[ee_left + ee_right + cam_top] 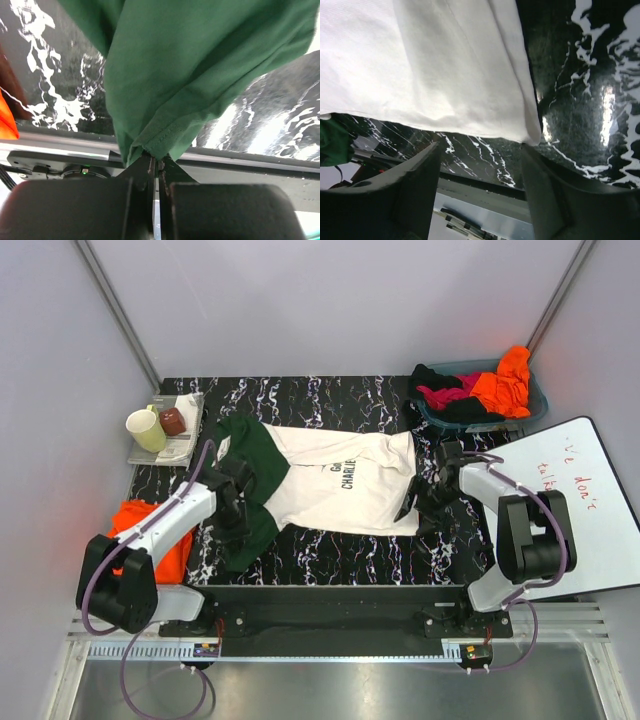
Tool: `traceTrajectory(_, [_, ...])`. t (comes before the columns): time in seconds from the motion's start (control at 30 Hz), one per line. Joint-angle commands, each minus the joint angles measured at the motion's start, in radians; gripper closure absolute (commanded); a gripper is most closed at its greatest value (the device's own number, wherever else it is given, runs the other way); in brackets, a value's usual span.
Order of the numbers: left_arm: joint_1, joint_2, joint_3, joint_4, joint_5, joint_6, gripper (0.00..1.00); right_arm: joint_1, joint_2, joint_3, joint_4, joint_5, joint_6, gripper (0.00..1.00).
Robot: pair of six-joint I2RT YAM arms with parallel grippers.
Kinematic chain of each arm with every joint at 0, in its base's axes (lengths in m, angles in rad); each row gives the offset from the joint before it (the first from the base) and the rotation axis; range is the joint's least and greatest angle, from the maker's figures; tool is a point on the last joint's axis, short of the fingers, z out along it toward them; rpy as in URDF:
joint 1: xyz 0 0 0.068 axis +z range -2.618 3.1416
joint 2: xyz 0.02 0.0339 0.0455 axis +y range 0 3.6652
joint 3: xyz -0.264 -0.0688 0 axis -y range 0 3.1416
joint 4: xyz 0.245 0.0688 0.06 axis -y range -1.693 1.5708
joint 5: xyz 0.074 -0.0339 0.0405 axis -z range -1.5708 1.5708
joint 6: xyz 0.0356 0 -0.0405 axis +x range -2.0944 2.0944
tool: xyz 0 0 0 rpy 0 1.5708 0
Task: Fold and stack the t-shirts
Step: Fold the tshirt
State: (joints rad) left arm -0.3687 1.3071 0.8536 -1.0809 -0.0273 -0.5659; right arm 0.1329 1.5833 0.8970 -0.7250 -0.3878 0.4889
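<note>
A cream t-shirt [340, 490] with dark green sleeves [255, 465] and dark lettering lies spread across the black marbled table [330, 555]. My left gripper [240, 502] is at its near left sleeve. In the left wrist view that gripper [156, 162] is shut on the hem of the green sleeve [200, 65], which bunches above the jaws. My right gripper [420, 502] is at the shirt's near right corner. In the right wrist view it [480, 145] stands open, and the cream hem corner [532, 135] rests just above one fingertip [545, 175].
A blue basket [535, 400] at the back right holds orange [505, 380], magenta and black shirts. Another orange shirt [150, 525] lies at the left edge. A tray [185, 445] with a cup [146, 430] sits at the back left. A white board [580, 500] lies on the right.
</note>
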Motion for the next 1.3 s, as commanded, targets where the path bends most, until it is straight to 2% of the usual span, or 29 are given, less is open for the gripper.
traceTrajectory(0.0, [-0.036,0.012,0.119,0.001,-0.036,-0.008,1.00,0.005,0.038,0.029,0.076,-0.026,0.023,0.40])
traceTrajectory(0.03, [-0.054,0.011,0.136,-0.014,-0.036,-0.011,1.00,0.005,0.055,0.037,0.088,-0.029,0.020,0.59])
traceTrajectory(0.13, [-0.099,0.020,0.223,-0.048,-0.039,-0.026,1.00,0.005,0.084,0.057,0.102,-0.042,0.020,0.84])
traceTrajectory(0.3, [-0.200,0.069,0.283,-0.070,-0.019,-0.049,1.00,0.005,0.107,0.086,0.102,-0.054,0.010,0.88])
traceTrajectory(0.5, [-0.419,0.216,0.329,-0.076,0.001,-0.052,1.00,0.005,0.136,0.111,0.099,-0.069,-0.007,0.89])
traceTrajectory(0.77, [-0.633,0.435,0.521,-0.169,-0.043,-0.035,1.00,0.004,0.155,0.118,0.095,-0.074,-0.023,0.88])
traceTrajectory(0.8, [-0.662,0.449,0.550,-0.191,-0.046,-0.029,0.93,0.005,0.161,0.118,0.095,-0.075,-0.024,0.88])
traceTrajectory(0.87, [-0.685,0.474,0.571,-0.217,-0.065,-0.032,0.51,0.005,0.167,0.122,0.093,-0.080,-0.027,0.88])
traceTrajectory(0.9, [-0.699,0.474,0.584,-0.241,-0.080,-0.041,0.18,0.005,0.173,0.128,0.093,-0.083,-0.029,0.88])
traceTrajectory(0.93, [-0.704,0.469,0.588,-0.252,-0.121,-0.067,0.05,0.005,0.176,0.131,0.091,-0.086,-0.030,0.88])
traceTrajectory(0.97, [-0.707,0.445,0.587,-0.261,-0.143,-0.081,0.01,0.005,0.178,0.135,0.091,-0.088,-0.032,0.88])
traceTrajectory(1.17, [-0.693,0.247,0.510,-0.267,-0.244,-0.222,0.01,0.005,0.190,0.152,0.087,-0.094,-0.041,0.87])
traceTrajectory(1.2, [-0.667,0.216,0.463,-0.260,-0.250,-0.239,0.03,0.002,0.195,0.152,0.085,-0.097,-0.044,0.87])
traceTrajectory(1.23, [-0.644,0.158,0.435,-0.254,-0.250,-0.268,0.12,0.005,0.198,0.152,0.088,-0.100,-0.047,0.87])
traceTrajectory(1.27, [-0.615,0.129,0.408,-0.245,-0.249,-0.276,0.16,0.005,0.202,0.152,0.088,-0.100,-0.047,0.87])
